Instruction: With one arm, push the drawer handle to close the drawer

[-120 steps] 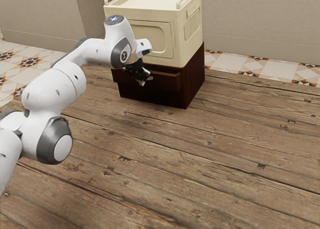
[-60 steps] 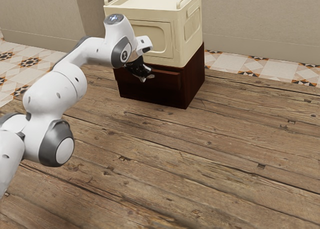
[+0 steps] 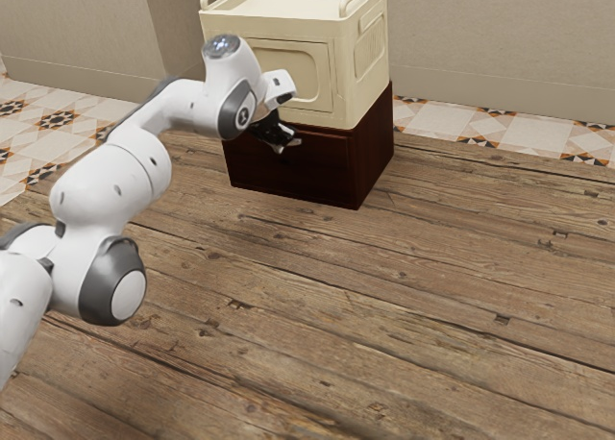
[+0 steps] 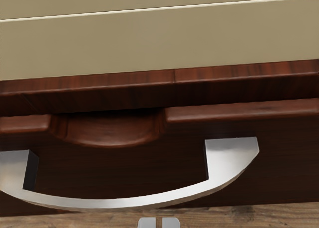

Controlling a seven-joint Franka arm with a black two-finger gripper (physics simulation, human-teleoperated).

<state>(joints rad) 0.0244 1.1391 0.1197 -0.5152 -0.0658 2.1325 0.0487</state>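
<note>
Floorboards [image 3: 432, 296] lie under the drawer [image 3: 298, 171], which has slid in and looks nearly closed; little pushing likely remains. The claw [image 4: 159, 222], tips almost together, grips nothing, the handle [image 4: 119, 203] just ahead.

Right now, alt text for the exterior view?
White robot arm reaches in from the exterior view's left, its black gripper at the front of a dark wood drawer, closed or nearly so. A cream box tops the drawer's cabinet, on a plank floor.

Plank floor [image 3: 384, 305] | dark-wood cabinet [image 3: 374, 152] upright on it | patterned tiles [image 3: 480, 126] alongside
</note>
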